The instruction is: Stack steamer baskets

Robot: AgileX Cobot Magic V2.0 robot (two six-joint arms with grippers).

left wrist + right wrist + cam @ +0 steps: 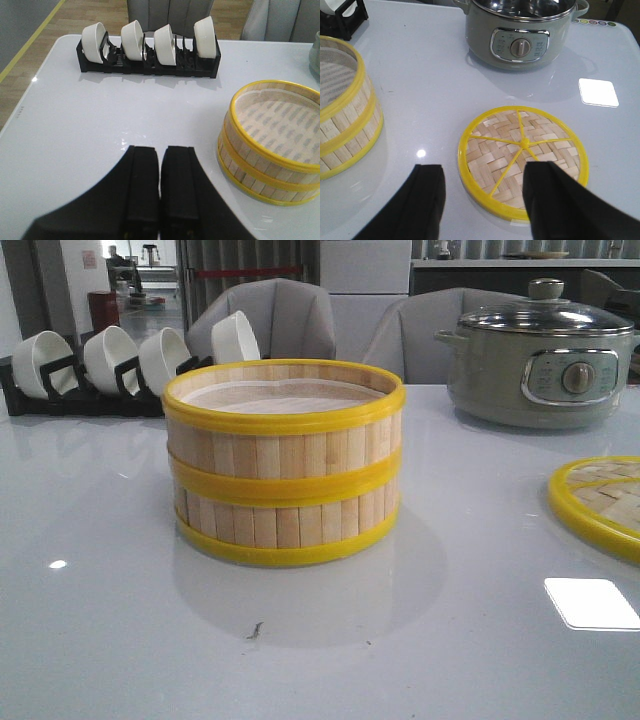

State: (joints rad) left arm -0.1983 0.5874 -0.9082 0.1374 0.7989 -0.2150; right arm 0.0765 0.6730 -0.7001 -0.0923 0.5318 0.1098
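The baskets (pixel 285 465) have pale bamboo slats and yellow rims. The lid (pixel 522 159) is woven tan bamboo, herringbone, with yellow rim and spokes. The pot (pixel 541 358) is grey-green. White bowls (pixel 150 42) sit in a black rack (pixel 150 67). The table (pixel 150 620) is glossy white.

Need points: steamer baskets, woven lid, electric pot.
steamer baskets (pixel 285 475), front view, middle yellow band where the two meet.
woven lid (pixel 522 143), right wrist view, central hub.
electric pot (pixel 578 377), front view, control knob.

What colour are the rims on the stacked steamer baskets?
Yellow, on the steamer baskets; clearest in the front view.
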